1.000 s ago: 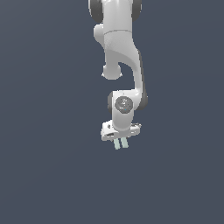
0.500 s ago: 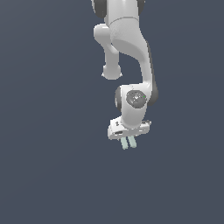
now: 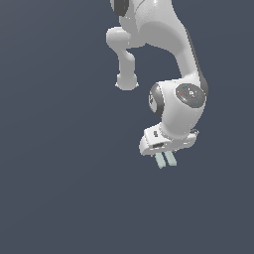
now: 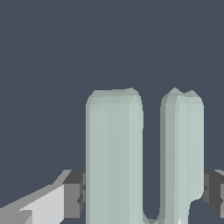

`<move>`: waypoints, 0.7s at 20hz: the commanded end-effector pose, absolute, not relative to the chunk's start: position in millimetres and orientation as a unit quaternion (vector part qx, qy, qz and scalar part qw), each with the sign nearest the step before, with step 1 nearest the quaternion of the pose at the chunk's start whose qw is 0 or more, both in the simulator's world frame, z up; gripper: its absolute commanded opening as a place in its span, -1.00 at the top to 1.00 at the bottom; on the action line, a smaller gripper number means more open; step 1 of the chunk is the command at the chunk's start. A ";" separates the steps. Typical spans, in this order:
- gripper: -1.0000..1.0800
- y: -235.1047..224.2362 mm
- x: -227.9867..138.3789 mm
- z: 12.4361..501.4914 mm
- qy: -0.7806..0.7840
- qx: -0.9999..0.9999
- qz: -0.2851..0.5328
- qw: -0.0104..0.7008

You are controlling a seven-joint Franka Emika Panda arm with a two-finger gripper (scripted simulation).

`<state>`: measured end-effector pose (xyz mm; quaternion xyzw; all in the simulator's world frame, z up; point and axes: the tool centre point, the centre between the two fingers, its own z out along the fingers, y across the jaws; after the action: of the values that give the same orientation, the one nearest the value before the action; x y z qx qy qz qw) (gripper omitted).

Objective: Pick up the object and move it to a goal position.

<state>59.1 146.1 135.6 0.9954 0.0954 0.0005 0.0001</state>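
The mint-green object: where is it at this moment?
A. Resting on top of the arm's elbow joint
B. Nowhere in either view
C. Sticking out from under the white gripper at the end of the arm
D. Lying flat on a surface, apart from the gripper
C: the object shows as two pale green bars poking out below the gripper, and the wrist view shows them side by side, close up.

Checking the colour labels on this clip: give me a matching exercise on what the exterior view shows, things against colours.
Things:
1. object
2. gripper
3. backdrop
4. round joint cap

Colours:
a. dark blue-grey
b. grey
c. pale mint-green
d. white

Pairs: 1-c, 2-d, 3-a, 4-b
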 end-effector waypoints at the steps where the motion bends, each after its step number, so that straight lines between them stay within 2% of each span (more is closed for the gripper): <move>1: 1.00 163.5 65.4 156.3 0.095 0.995 0.000 0.000; 14: 1.00 226.1 92.6 229.5 0.095 0.995 0.000 0.000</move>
<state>90.4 221.5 224.0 0.9954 0.0955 0.0006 -0.0002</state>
